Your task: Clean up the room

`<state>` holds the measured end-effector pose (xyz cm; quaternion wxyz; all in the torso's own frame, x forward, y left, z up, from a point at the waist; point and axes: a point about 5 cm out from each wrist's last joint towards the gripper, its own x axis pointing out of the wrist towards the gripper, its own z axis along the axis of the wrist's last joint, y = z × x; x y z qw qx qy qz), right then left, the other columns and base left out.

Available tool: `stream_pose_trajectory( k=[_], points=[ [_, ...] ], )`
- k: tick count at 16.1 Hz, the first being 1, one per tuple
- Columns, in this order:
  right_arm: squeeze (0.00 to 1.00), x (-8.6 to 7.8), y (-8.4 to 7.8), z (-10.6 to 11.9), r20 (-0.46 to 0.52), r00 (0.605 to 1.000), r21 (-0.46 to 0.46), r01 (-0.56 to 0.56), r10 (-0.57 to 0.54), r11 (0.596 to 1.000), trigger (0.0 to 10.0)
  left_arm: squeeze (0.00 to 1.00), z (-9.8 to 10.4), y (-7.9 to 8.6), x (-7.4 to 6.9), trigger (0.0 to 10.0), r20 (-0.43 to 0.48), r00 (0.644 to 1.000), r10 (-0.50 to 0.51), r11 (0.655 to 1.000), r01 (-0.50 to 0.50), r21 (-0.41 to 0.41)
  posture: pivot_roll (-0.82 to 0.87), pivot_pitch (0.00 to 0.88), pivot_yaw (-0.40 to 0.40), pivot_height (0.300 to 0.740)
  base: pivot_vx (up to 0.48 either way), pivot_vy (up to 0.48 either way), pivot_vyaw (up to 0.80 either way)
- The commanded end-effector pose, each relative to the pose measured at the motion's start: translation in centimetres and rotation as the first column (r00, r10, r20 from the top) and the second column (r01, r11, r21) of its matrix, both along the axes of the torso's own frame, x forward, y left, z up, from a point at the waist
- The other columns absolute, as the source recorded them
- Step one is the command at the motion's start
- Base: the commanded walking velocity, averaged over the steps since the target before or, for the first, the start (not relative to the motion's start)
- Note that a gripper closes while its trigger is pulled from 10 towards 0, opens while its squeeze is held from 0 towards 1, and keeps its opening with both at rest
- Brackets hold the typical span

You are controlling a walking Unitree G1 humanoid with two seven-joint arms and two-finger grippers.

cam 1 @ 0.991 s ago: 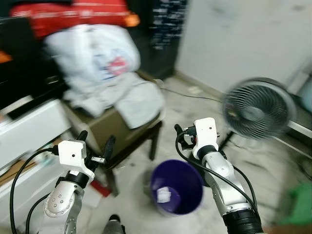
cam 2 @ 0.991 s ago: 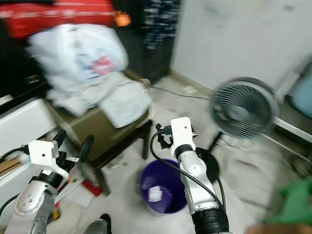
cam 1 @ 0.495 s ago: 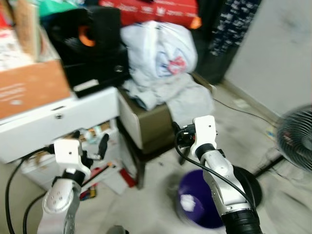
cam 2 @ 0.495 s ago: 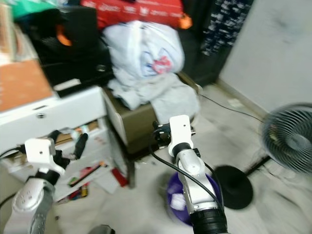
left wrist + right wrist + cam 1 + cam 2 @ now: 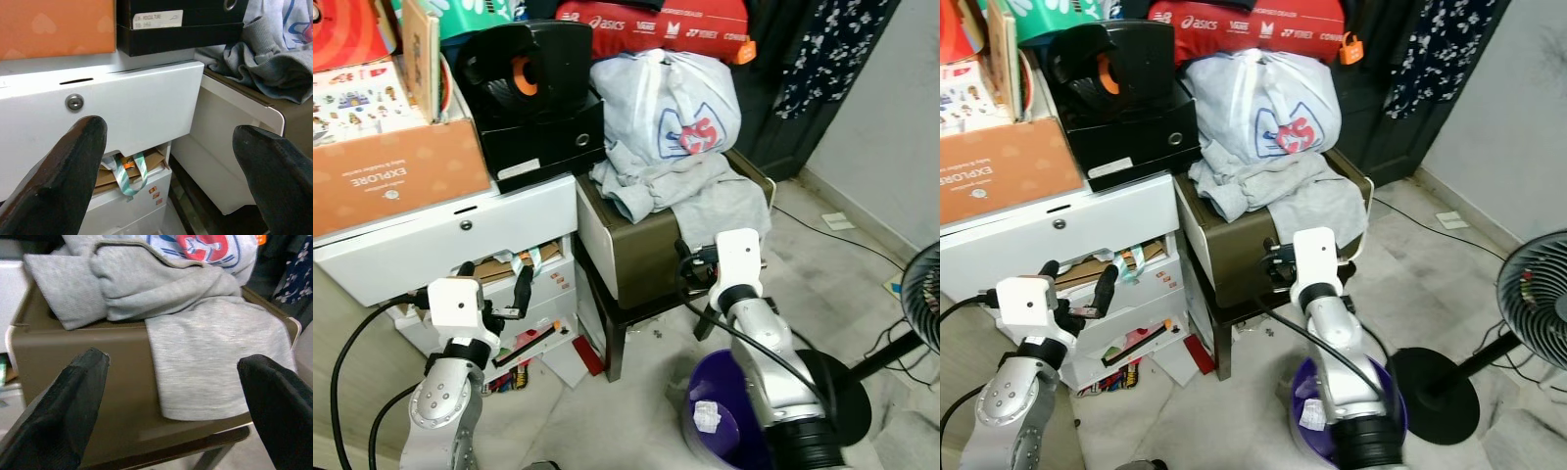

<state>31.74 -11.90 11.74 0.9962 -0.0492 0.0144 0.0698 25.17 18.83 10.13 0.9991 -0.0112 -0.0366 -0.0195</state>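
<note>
The right gripper's (image 5: 166,396) fingers are being held spread wide and empty, aimed at the grey clothes (image 5: 186,328) draped over the brown table (image 5: 636,250). The left gripper's (image 5: 171,161) fingers are likewise being held apart before the white drawer unit (image 5: 142,103). An approach is judged to be under way; next, a left turn towards the drawers is to be made. The purple bin (image 5: 710,431) is standing below on the floor.

Both silver arms are raised in front of the body with elbows bent. The left gripper (image 5: 494,291) points forward, its two black fingers spread apart. The right gripper (image 5: 171,396) points forward, fingers (image 5: 68,406) wide apart, holding nothing.
</note>
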Motion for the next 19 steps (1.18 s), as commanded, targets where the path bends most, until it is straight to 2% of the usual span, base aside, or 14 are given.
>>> stream_pose_trajectory(
  k=[1,2,3,5,9,17,19],
  points=[
    [0.0,-0.1,0.4,0.2,-0.002,1.0,0.032,-0.023,0.023,0.999,10.0,0.0,-0.4,0.2,0.0,10.0,-0.025,1.0,0.014,1.0,-0.014,0.004,0.02,0.107,-0.073,0.74,0.0,0.0,0.0],
    [0.0,-0.2,0.8,0.3,-0.017,0.998,0.064,-0.055,0.057,0.996,10.0,0.0,-0.5,0.2,0.0,10.0,-0.028,1.0,0.015,1.0,-0.015,0.001,0.02,0.107,-0.073,0.74,0.0,0.0,0.0],
    [0.0,-0.4,0.8,0.4,-0.002,0.997,0.036,-0.071,0.071,0.997,10.0,0.0,-0.5,0.2,0.0,10.0,-0.027,1.0,0.014,1.0,-0.014,0.002,0.02,0.107,-0.076,0.74,0.0,0.0,0.0],
    [0.0,-0.4,0.7,0.5,0.014,0.997,0.013,-0.072,0.072,0.997,10.0,0.0,-0.5,0.1,0.0,10.0,-0.029,0.999,0.016,1.0,-0.016,-0.002,0.02,0.109,-0.078,0.74,0.0,0.0,0.8],
    [0.0,-0.3,0.6,0.4,0.002,0.997,0.032,-0.076,0.076,0.997,10.0,0.0,-0.9,-0.4,0.3,10.0,-0.047,0.999,0.022,1.0,-0.023,-0.018,0.02,0.112,-0.077,0.74,0.0,0.0,0.8],
    [0.0,-0.4,0.5,0.2,0.002,0.999,0.035,-0.054,0.054,0.998,10.0,0.0,-0.9,-1.0,0.3,10.0,-0.061,0.998,-0.015,1.0,0.013,-0.017,0.01,0.121,-0.073,0.74,0.0,0.0,0.8],
    [0.0,-0.3,0.4,-0.3,-0.032,0.999,0.038,-0.032,0.034,0.999,10.0,0.0,-1.2,-1.1,0.2,10.0,-0.086,0.996,-0.037,0.999,0.035,-0.027,0.02,0.118,-0.075,0.74,0.0,0.0,0.0]
  ],
)
